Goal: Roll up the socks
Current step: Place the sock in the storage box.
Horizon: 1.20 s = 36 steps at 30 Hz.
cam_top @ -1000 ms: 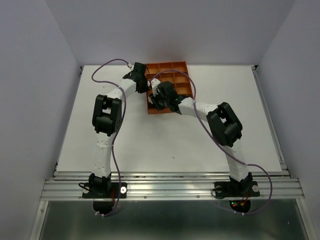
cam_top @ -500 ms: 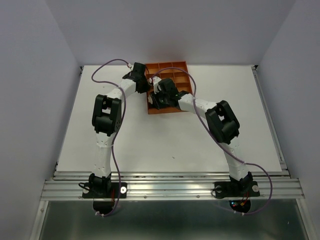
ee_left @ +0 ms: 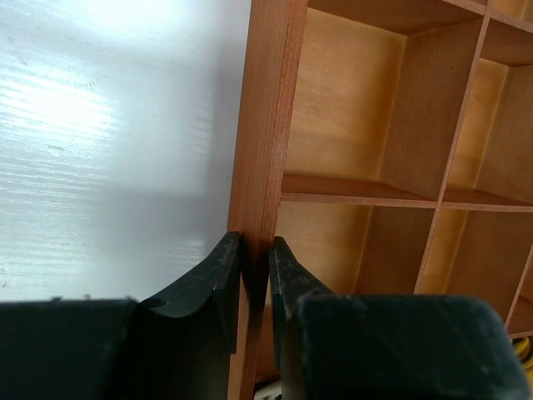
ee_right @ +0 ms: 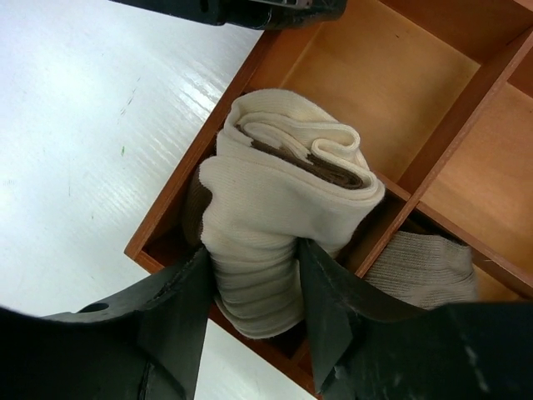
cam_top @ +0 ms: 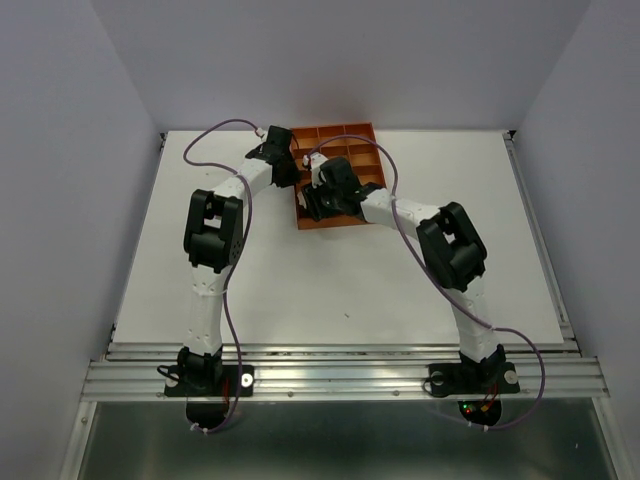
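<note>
In the right wrist view a rolled cream sock with a brown band stands in the corner compartment of the orange tray. My right gripper is opening around its lower part, one finger on each side. A taupe-brown sock lies in the compartment beside it. My left gripper is shut on the tray's outer wall, one finger outside and one inside. A sliver of mustard-yellow fabric shows at the left wrist view's edge. From above, both grippers meet at the tray's left side.
The tray lies at the back middle of the white table, with several compartments bare. Pale walls close in the table on three sides. A metal rail runs along the near edge by the arm bases.
The right arm's elbow has shifted slightly right and its wrist has crept a little further over the tray. The left arm has not moved.
</note>
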Available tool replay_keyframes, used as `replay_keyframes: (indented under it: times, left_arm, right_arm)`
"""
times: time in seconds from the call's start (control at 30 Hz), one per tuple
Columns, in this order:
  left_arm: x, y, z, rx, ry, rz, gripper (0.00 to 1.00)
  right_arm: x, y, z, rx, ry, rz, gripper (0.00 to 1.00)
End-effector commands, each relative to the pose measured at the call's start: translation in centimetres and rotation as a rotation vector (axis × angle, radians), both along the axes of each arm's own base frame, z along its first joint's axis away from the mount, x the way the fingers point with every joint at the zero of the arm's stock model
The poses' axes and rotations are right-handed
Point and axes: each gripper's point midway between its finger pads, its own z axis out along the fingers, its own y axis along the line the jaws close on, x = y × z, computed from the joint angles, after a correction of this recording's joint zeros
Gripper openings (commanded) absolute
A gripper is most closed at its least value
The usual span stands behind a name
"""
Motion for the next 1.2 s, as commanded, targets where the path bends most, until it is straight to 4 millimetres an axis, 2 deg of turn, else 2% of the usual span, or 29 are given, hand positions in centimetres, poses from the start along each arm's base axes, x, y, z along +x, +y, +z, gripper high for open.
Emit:
replay_keyframes:
  times: [0.0,0.3,0.5,0.63,0.93,1.03,1.17]
  left_arm:
    - [-0.9,0.3,-1.0,-0.041,0.059,0.068,0.00]
    - [-0.8,0.3,-1.0,-0.043,0.055,0.065,0.00]
    - [-0.9,0.3,-1.4,-0.042,0.061,0.065,0.00]
    - [-0.9,0.1,-1.4,-0.045,0.062,0.060,0.00]
    - [-1.0,0.0,-1.5,-0.047,0.067,0.057,0.00]
    - [-1.0,0.2,-1.5,-0.046,0.066,0.062,0.00]
    - [-0.9,0.2,-1.4,-0.048,0.063,0.063,0.00]
  right_arm:
    - [-5.8,-1.2,-4.0,-0.098,0.214,0.065,0.52]
    - [-4.1,-0.8,-0.6,-0.071,0.115,0.053,0.61]
    - [-2.9,0.1,2.4,-0.037,0.027,0.081,0.68]
    - [-2.5,0.5,3.6,-0.014,-0.003,0.084,0.68]
    - [0.1,0.8,5.9,0.000,-0.108,0.025,0.72]
    - [1.1,1.1,7.2,0.017,-0.149,0.000,0.73]
    - [1.7,1.5,8.2,0.041,-0.172,-0.009,0.75]
